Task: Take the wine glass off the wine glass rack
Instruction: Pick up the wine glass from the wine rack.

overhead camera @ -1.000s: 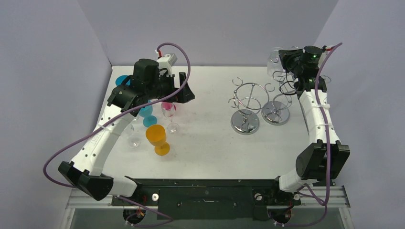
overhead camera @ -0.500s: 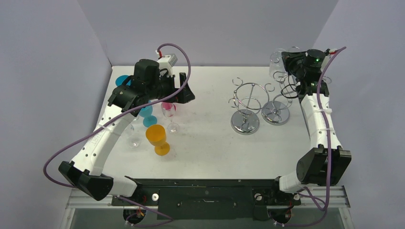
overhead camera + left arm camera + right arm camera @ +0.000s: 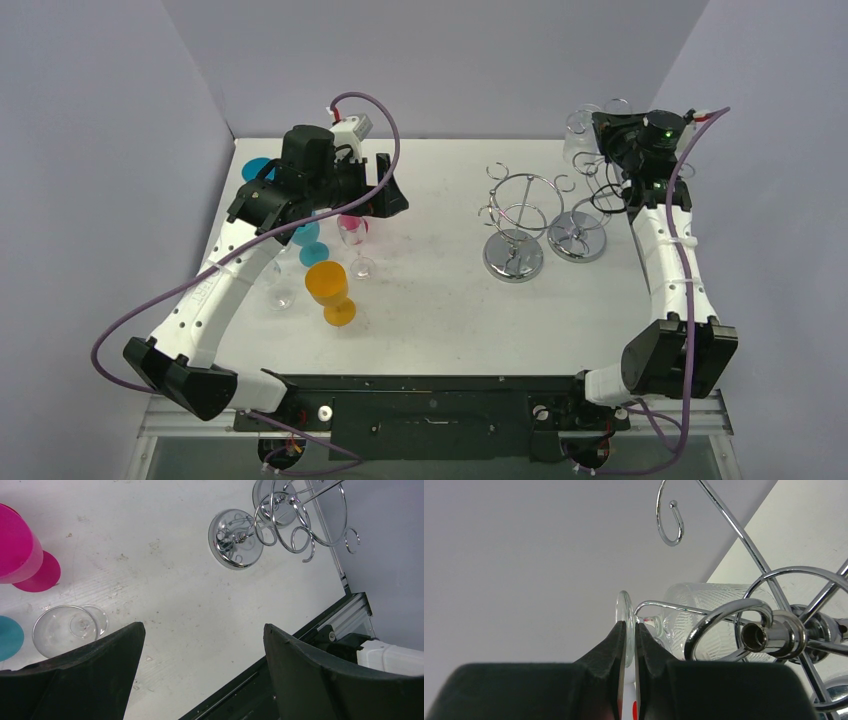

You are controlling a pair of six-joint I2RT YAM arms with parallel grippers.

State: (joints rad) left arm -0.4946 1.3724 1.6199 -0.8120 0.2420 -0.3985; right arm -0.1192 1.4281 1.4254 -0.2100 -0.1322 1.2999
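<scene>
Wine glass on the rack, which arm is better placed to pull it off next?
Right. The right gripper is shut on the foot of the wine glass hanging at the rack, while the left gripper hangs open near the pink glass, far from it.

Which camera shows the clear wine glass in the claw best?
The right wrist view: the right claw pinches the round foot of the clear ribbed wine glass, its bowl behind the chrome wire rack. The top view shows it small and faint at that claw; the left wrist view misses it.
</scene>
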